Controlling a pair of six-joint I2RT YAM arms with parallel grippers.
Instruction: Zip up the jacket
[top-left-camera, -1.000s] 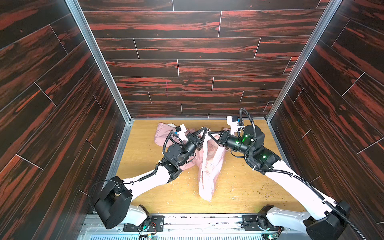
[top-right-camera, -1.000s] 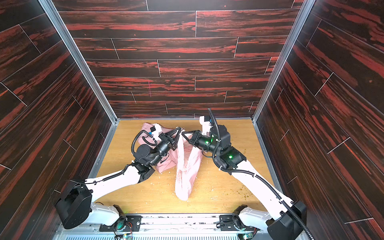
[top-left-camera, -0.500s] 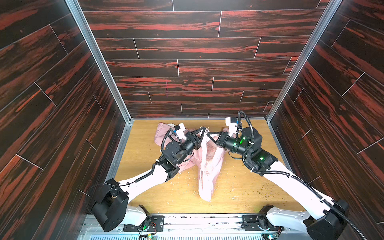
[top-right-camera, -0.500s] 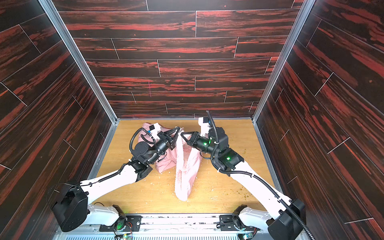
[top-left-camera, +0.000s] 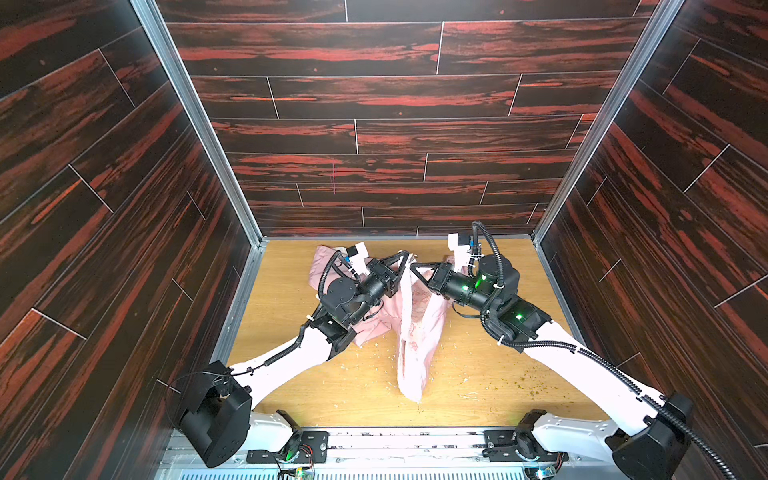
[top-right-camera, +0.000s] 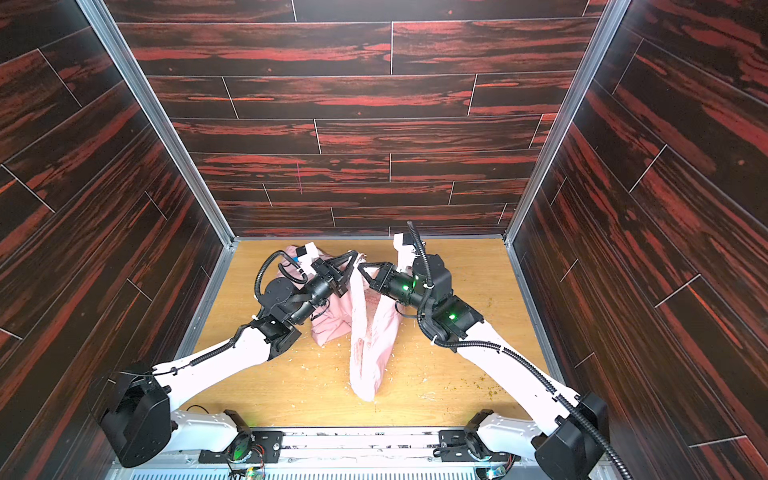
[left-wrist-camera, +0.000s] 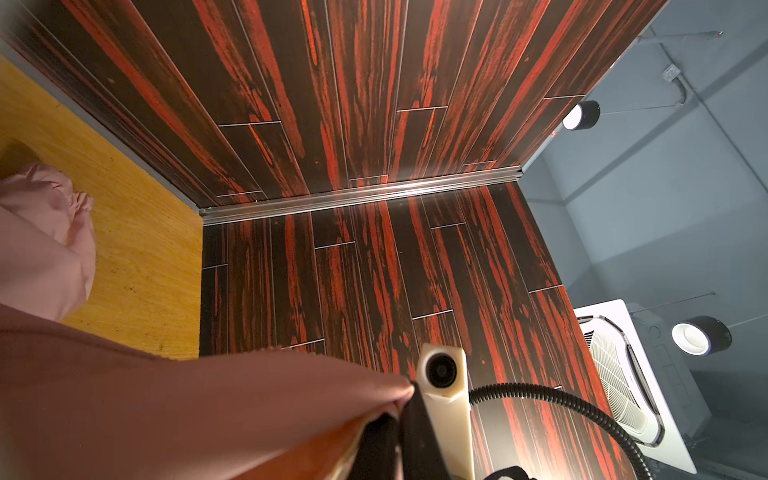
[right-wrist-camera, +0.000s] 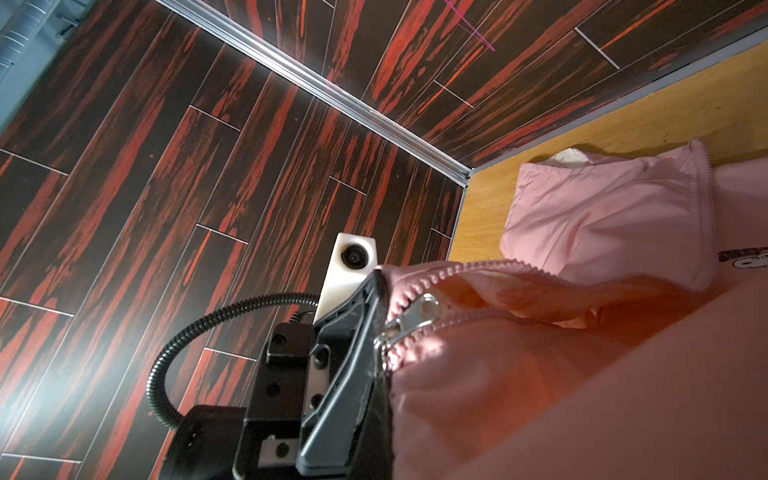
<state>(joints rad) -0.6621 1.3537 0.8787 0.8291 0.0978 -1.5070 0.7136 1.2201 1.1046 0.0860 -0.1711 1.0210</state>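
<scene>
Left gripper (top-left-camera: 406, 254) tip under jacket (top-left-camera: 412, 353) fabric

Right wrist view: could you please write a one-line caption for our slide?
Left gripper pinches the pink jacket right beside its silver zipper slider.

You have bright, even light in both top views. Beyond the left gripper (top-left-camera: 404, 256), two round ceiling spotlights (left-wrist-camera: 698, 336) glow. Close to the lenses the light-pink thin fabric jacket (right-wrist-camera: 582, 395) blurs, and pale glare washes the dark red-streaked wall panels (right-wrist-camera: 50, 353) behind that gripper.
</scene>
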